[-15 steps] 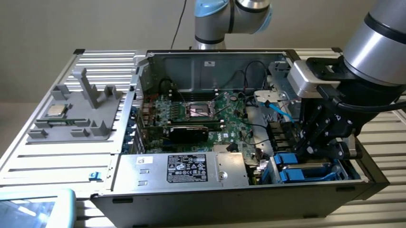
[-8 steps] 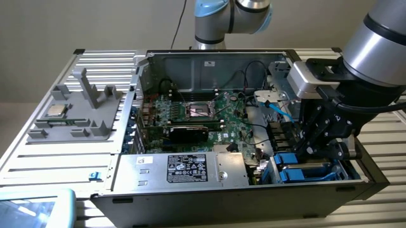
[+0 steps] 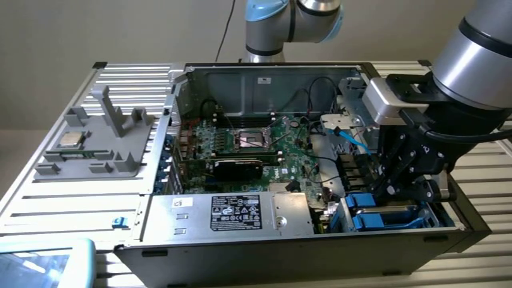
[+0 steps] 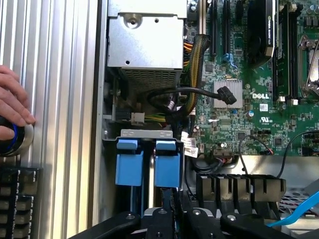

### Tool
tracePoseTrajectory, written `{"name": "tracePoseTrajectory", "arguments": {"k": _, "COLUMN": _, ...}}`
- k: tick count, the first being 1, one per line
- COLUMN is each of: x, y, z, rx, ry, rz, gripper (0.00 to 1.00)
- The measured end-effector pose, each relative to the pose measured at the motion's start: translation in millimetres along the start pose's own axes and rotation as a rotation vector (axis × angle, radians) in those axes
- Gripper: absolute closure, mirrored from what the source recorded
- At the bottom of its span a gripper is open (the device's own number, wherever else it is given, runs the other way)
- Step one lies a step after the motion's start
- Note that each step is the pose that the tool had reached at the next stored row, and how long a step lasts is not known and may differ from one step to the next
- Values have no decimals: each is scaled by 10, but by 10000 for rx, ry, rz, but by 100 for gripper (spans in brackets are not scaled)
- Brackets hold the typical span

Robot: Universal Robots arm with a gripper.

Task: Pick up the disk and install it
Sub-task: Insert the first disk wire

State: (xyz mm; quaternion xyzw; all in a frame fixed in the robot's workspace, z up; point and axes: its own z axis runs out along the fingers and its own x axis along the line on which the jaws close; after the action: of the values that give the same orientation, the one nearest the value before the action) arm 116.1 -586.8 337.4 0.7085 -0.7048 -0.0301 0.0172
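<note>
An open computer case [image 3: 320,240] lies on a ribbed metal counter [image 3: 80,198]. The black jaws [image 3: 404,189] are lowered into the drive bay [image 3: 444,219] at the case's near corner, on the exterior view's right. Directly beneath the jaws sit two blue carriers side by side; the disk [image 4: 167,164] is the one in line with the jaws, standing on edge in the bay, its blue tab just ahead of the jaw linkage. Whether the jaws grip the disk or stand apart from it cannot be told. Beyond the jaws lie the green motherboard [image 4: 249,104] and the silver power supply box [image 3: 232,213]. A hand [image 4: 12,107] rests on the counter, well to one side of the jaws.
</note>
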Motion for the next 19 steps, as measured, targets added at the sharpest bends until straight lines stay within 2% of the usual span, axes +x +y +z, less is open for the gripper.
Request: {"name": "tracePoseTrajectory", "arguments": {"k": 19, "x": 11, "y": -9, "z": 29, "rx": 0, "ry": 1, "rz": 0, "gripper": 84}}
